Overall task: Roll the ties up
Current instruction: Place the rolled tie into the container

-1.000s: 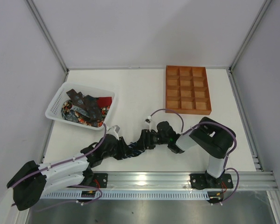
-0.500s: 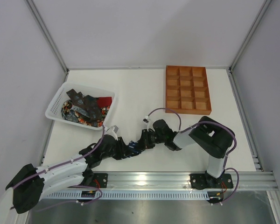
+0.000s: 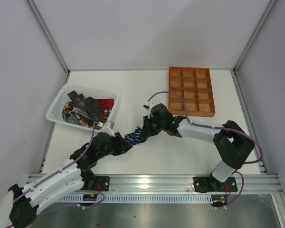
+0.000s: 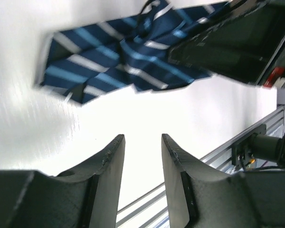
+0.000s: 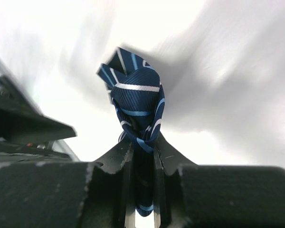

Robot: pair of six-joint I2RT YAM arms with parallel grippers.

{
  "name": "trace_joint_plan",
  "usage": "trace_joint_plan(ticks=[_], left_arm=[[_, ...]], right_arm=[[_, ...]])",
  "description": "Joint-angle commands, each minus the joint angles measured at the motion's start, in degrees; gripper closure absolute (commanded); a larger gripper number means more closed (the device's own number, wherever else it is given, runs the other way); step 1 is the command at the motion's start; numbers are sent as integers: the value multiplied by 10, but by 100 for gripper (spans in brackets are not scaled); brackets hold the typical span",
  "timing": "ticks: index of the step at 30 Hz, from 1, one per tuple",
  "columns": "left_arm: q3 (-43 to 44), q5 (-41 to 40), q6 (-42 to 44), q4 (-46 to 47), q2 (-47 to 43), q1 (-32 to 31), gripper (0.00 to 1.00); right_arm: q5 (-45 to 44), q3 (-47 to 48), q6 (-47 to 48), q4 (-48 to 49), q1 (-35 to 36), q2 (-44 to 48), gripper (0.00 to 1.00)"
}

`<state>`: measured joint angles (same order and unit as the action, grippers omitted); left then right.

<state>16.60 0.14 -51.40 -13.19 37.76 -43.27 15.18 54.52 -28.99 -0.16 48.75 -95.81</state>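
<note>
Pinching navy light-blue-striped fabric necktie (image 3: 134,136) with right fingers (image 5: 123,151); long axis toward left fingers (image 4: 115,148), spread, empty, just short of loose end.

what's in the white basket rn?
A heap of ties: dark brown tie on top, red tie at right, multicoloured patterned ties along the near side. Covered: the basket floor and anything lower.

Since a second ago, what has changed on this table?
The right gripper, shut on the striped tie, swung away from the arm bases, carrying the tie along. The left gripper shifted left and is open, holding nothing. The basket and tray stayed put.
</note>
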Motion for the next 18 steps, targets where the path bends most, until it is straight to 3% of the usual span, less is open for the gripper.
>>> trace_joint_plan(ticks=[1,10,18], left_arm=[[36,-22,25,-45,-19,10,57],[34,-16,32,-47,-20,15,57],[29,-8,38,-25,0,17,57]], right_arm=[[-52,43,93,-147,-32,35,100],[-96,117,208,-237,-123,45,100],[-112,192,245,-266,-203,17,100]])
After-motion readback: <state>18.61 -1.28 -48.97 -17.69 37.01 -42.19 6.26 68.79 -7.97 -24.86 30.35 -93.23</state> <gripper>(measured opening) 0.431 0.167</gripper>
